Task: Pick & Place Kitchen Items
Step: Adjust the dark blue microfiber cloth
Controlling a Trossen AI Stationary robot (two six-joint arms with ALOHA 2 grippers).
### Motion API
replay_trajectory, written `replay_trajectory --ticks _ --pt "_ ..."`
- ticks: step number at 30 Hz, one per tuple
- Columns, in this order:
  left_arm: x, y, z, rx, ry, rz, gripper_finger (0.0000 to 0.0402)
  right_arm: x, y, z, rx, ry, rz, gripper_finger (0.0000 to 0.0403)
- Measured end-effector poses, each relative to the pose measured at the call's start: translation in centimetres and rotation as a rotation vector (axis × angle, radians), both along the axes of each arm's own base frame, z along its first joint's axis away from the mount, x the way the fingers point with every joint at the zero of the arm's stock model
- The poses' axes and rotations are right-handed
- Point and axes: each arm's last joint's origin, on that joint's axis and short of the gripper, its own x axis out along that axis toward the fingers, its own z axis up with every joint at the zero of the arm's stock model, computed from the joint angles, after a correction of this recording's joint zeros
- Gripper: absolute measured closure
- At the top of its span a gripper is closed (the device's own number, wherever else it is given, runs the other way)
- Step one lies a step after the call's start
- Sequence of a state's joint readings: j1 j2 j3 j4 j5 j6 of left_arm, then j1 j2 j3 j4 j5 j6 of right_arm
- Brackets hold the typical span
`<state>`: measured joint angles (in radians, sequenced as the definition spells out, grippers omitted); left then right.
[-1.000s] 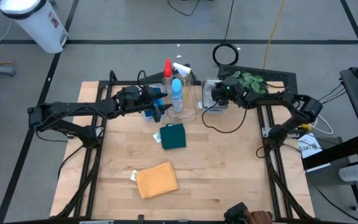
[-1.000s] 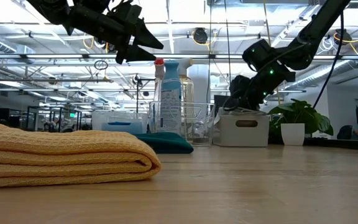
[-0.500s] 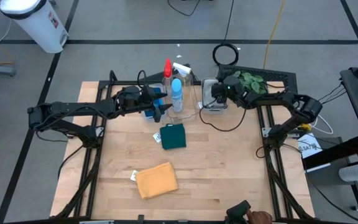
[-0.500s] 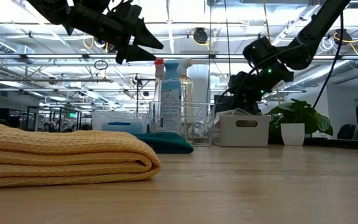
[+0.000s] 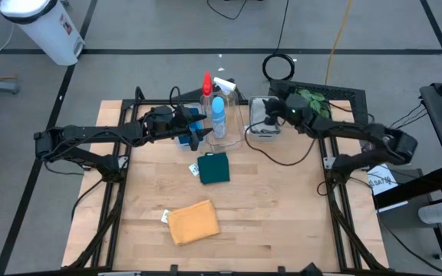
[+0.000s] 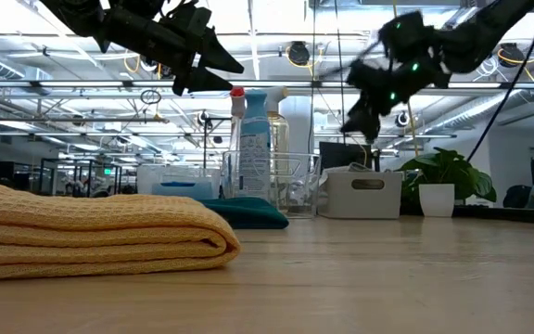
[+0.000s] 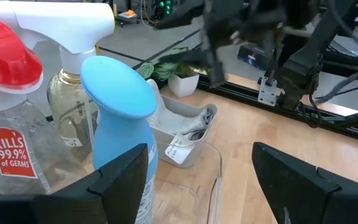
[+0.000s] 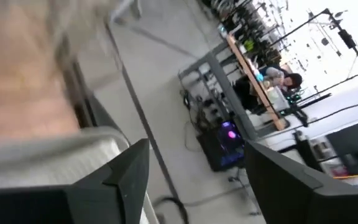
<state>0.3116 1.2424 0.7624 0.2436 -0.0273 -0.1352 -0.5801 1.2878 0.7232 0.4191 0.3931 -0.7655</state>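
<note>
The left gripper (image 5: 199,135) hangs in the air near the back of the wooden table (image 5: 282,215), just beside the light blue bottle with the light blue top (image 5: 218,116). Its two dark fingers (image 7: 120,180) are spread wide with nothing between them, and they point at that bottle, but the gripper is keeping still.

The bottle stands upright inside a clear plastic bin (image 5: 239,129). Two more bottles stand close behind it: one with a red top (image 5: 206,83) and one with a white trigger top (image 5: 224,84).

The right gripper (image 5: 273,109) is up in the air above a small grey box (image 5: 265,128) near the green leafy plant (image 5: 310,100). Its fingers are wide apart and hold nothing. A folded grey cloth with a white tag (image 7: 191,127) lies inside that box, so this cloth looks already put away.

Two cloths are out on the bare table. The folded dark-green cloth (image 5: 214,167) lies just in front of the bin. The folded orange cloth (image 5: 193,221) lies well apart, near the front edge. Both look soft and flat, and neither is in a bin yet
</note>
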Motion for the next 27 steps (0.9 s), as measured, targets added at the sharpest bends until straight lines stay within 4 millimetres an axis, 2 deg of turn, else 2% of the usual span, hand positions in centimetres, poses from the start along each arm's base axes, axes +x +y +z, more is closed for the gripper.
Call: replay_trajectory --ticks 8,13,21,27 --pt "0.0 0.0 0.0 0.000 0.000 0.000 0.0114 -1.2 5.2 3.1 0.234 -0.304 0.077 0.0176" --pt "0.0 0.0 0.0 0.000 0.000 0.000 0.0114 -2.2 8.5 4.0 0.382 -0.383 0.149 0.0175" --pt "0.0 0.0 0.0 0.000 0.000 0.000 0.0114 -3.5 13.1 3.4 0.611 -0.328 0.251 0.0180" --pt "0.0 0.0 0.0 0.000 0.000 0.000 0.0114 -3.3 15.9 2.2 0.674 -0.308 0.374 0.0186"
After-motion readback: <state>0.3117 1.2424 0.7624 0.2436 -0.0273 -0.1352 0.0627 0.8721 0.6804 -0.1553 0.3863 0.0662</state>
